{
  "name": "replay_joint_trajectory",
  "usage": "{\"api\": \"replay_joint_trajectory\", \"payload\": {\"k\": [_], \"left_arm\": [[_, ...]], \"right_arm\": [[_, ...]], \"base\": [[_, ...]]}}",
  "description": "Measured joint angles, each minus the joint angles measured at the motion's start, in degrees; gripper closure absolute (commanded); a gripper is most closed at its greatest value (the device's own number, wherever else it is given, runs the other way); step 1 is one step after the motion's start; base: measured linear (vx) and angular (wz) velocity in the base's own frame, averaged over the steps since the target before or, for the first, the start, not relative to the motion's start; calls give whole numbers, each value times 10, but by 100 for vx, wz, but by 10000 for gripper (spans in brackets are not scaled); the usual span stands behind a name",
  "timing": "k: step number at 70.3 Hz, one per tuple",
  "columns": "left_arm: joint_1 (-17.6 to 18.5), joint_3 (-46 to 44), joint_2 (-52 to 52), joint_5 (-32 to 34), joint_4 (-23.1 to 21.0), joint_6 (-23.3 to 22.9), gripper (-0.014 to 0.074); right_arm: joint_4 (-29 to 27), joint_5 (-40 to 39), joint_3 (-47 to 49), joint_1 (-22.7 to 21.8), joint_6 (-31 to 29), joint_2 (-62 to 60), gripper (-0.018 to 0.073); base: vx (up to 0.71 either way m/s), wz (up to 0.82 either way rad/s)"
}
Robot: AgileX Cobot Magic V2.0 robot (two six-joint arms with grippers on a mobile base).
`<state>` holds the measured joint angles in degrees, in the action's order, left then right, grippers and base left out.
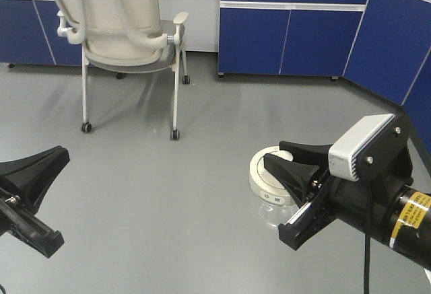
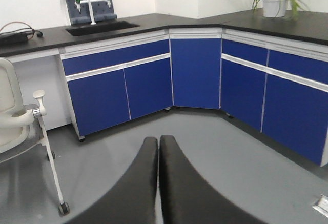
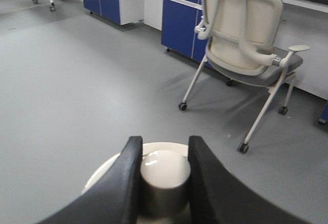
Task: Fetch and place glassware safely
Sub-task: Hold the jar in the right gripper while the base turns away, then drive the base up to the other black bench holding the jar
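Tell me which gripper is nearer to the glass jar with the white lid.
Right. The right gripper clasps the jar by its lid knob, with fingers on both sides. The left gripper is shut on nothing, far off at the other side.

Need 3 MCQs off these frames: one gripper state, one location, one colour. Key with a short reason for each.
1. What state is the left gripper in?
A. Wide open
B. Shut, holding nothing
C. Shut on a cup

2. Where is the lid knob of the jar?
A. Between the left gripper's fingers
B. Between the right gripper's fingers
C. On a table

3. What colour are the cabinet doors?
A. Blue
B. Green
C. Grey

Key:
1 B: in the left wrist view the fingers meet with nothing between them.
2 B: the right wrist view shows the cream knob clamped between the two black fingers.
3 A: the doors are blue in all three views.
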<state>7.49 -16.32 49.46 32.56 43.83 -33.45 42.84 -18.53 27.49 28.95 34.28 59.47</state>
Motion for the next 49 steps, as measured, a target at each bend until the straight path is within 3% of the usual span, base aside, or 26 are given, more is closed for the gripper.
{"api": "replay_joint_trajectory", "payload": {"k": [49], "left_arm": [[0, 0, 3, 0, 0, 0, 603]], "right_arm": [[0, 7, 0, 0, 0, 0, 563]], "base": [[52, -15]]}}
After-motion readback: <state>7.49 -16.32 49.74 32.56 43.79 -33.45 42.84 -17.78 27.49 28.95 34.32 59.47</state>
